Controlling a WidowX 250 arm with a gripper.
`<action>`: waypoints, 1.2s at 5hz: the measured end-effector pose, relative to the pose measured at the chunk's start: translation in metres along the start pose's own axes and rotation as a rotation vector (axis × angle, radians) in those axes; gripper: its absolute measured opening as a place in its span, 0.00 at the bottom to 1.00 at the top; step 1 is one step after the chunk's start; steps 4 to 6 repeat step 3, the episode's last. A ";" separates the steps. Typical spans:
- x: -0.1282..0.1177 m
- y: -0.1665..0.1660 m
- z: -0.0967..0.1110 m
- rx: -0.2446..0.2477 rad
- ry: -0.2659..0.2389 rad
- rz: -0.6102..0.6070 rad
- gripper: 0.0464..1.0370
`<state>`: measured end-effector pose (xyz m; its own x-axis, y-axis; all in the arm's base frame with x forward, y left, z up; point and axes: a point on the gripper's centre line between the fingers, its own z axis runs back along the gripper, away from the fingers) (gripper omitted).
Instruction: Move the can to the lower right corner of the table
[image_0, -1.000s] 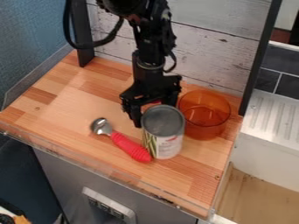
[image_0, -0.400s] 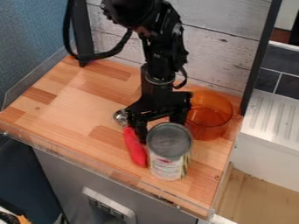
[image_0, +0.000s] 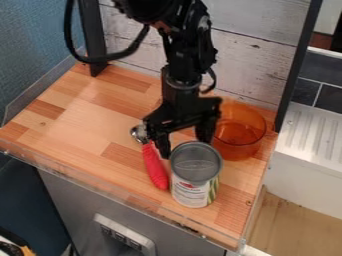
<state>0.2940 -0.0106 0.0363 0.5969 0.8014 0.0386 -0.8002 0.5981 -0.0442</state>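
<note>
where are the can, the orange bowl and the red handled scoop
can (image_0: 194, 182), camera view, on its side wall, below the lid
orange bowl (image_0: 238, 137), camera view, on its front wall
red handled scoop (image_0: 154, 167), camera view, on its red handle

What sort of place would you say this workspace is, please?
Probably a toy kitchen: a wooden counter holding a can and a scoop with a red handle, with a ridged white surface beside it, like a sink's drainboard.
</note>
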 end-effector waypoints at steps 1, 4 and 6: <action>0.010 0.005 0.019 -0.034 -0.020 0.050 0.96; 0.026 0.007 0.064 -0.151 -0.064 0.070 0.96; 0.026 0.007 0.064 -0.151 -0.064 0.070 0.96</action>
